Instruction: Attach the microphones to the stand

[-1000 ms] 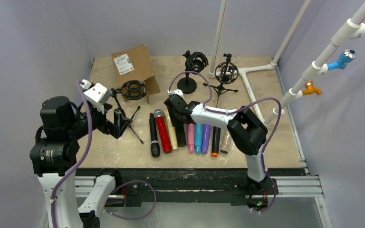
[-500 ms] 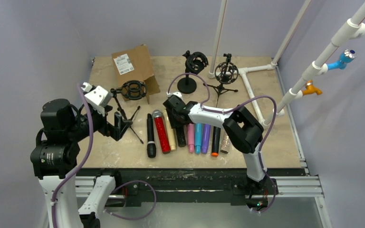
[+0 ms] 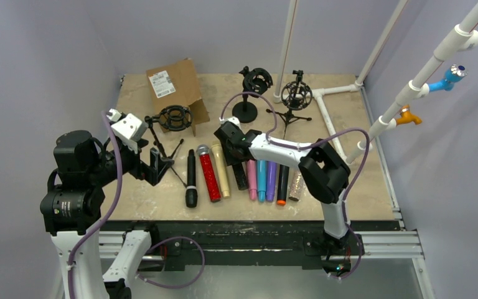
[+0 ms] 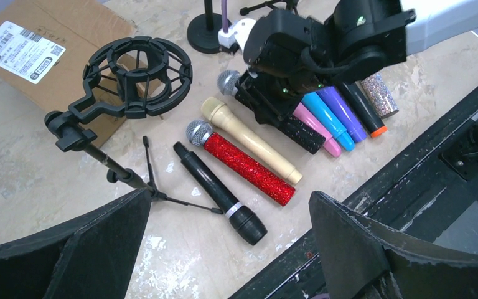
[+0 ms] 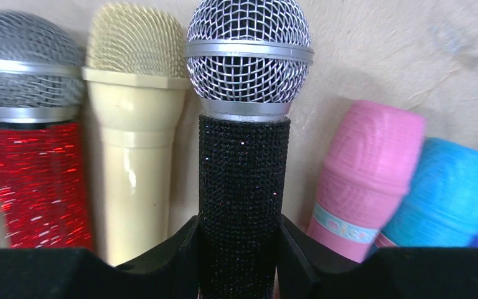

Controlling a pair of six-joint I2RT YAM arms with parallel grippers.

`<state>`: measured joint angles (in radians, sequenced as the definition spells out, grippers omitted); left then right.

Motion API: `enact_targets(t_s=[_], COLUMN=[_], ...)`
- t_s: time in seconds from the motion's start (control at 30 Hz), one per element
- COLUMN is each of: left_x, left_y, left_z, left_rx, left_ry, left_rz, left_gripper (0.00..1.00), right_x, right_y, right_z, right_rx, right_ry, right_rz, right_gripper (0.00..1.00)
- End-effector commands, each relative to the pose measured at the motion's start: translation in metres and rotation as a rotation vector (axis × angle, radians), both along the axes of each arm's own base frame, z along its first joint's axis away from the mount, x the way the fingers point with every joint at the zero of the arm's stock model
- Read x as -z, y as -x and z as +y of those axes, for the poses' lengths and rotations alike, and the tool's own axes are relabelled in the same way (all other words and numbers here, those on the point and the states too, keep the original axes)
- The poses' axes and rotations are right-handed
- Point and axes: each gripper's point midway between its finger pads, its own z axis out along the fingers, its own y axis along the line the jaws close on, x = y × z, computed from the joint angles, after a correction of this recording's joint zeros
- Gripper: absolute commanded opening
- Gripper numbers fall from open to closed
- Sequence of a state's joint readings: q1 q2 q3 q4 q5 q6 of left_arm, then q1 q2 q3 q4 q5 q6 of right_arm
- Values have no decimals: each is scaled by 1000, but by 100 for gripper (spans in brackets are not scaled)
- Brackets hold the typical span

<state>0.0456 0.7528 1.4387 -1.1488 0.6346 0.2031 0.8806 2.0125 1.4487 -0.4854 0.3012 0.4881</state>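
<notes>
The black glitter microphone (image 5: 244,187) lies in the row near the front edge of the worktop (image 3: 149,193), between the cream microphone (image 5: 134,143) and the pink microphone (image 5: 364,180). The right hand (image 5: 239,232) is clamped on both sides of its body. The left hand (image 4: 229,205) is wide apart and holds nothing.

- The table (image 3: 143,193) in front of me has a worn, beige top.
- At its far left sits a cardboard box (image 3: 174,87). The left tripod stand (image 3: 174,118) is just in front of it.
- In the far middle, the round-base stand (image 3: 244,112) and the right tripod stand (image 3: 297,96) stand side by side.
- Lying in a row toward my edge:
  - black microphone (image 3: 191,180), slightly apart from the rest
  - glittery red microphone (image 3: 208,174)
  - cream microphone (image 3: 221,174)
  - black glitter microphone (image 3: 241,177)
  - pink microphone (image 3: 251,187)
  - blue microphone (image 3: 261,184)
  - purple microphone (image 3: 271,180)
  - orange-tipped black microphone (image 3: 282,187)
  - silver glitter microphone (image 3: 296,185)
- A white pipe frame (image 3: 330,124) lies along my right.
</notes>
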Motion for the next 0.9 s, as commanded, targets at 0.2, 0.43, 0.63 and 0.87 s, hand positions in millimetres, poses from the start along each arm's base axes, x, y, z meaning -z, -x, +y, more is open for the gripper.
enact_targets(t_s=[0.2,0.43,0.63,0.87], left_x=[-20,-38,-51,-53], left_y=[6,14,13,16], left_z=[-13,-37,-54,-63], left_rx=[70,199,296,365], left_ry=[57,171,293,359], left_rz=[-19,-25,7,24], left_gripper=[100,100,100,100], right_x=[-295,-425,-466,-482], right_y=[-12,28,69,102], right_z=[35,44,69,96], right_rx=[-39,-119,-165,-185], right_ry=[-471,-751,-898,-966], right_rz=[-497,-723,-868,-949], right_gripper=[17,13,11,11])
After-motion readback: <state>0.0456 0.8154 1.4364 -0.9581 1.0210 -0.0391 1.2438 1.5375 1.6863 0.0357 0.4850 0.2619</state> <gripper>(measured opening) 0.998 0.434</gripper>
